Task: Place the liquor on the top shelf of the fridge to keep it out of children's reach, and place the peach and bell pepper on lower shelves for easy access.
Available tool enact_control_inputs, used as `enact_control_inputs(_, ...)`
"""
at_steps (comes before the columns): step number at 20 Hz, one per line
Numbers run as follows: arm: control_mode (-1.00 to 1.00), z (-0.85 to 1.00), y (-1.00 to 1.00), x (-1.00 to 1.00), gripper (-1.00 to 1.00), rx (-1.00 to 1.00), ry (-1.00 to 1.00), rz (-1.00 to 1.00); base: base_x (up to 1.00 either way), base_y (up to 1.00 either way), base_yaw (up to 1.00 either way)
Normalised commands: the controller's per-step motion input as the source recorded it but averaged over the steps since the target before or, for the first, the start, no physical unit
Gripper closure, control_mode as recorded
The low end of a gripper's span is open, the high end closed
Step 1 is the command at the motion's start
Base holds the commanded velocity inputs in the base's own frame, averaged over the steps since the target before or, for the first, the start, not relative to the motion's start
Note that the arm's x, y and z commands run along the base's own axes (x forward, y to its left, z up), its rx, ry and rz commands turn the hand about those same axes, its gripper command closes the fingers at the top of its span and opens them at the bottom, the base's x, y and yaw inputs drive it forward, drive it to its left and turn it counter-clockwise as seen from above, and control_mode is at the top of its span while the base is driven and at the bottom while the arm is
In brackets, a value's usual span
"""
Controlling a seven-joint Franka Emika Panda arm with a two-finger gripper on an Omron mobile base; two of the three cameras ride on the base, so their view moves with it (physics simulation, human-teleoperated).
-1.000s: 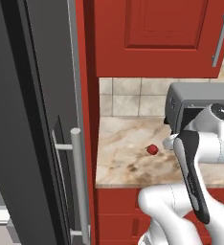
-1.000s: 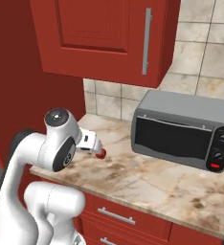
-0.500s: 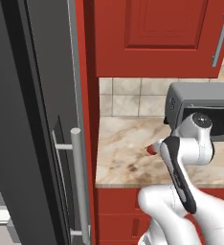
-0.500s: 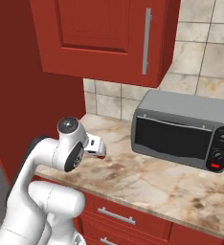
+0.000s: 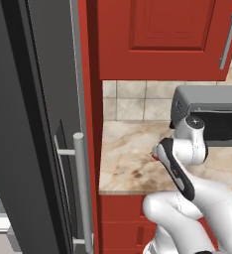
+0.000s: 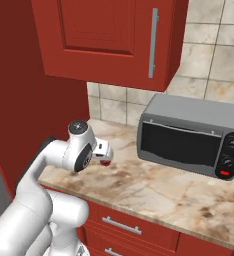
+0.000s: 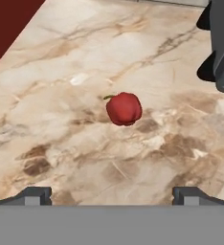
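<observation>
The hand [image 7: 112,194] stood fully open and held nothing, poised above the bell pepper [image 7: 124,108], which lay on the marble bench [image 7: 61,72] near the toaster oven [image 6: 189,137].

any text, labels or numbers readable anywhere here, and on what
None can be read.
Toaster oven: two dials and a red button on its right panel, any markings too small to read.
Bell pepper, counter, cabinet, fridge: no writing.
</observation>
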Motion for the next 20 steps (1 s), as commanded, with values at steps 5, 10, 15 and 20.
enact_control_inputs(5, -1.0, -0.13, -0.04, 0.35, -1.0, 0.0, 0.11, 0.0, 0.0, 0.0, 0.0)
enact_control_inputs(10, -1.0, -0.35, -0.13, 0.27, -1.0, 0.0, 0.03, 0.0, 0.0, 0.0, 0.0)
enact_control_inputs(15, -1.0, -0.42, -0.14, 0.26, -1.0, 0.0, 0.01, 0.0, 0.0, 0.0, 0.0)
enact_control_inputs(20, -1.0, -0.36, -0.06, 0.24, -1.0, 0.0, 0.0, 0.01, 0.0, 0.0, 0.0)
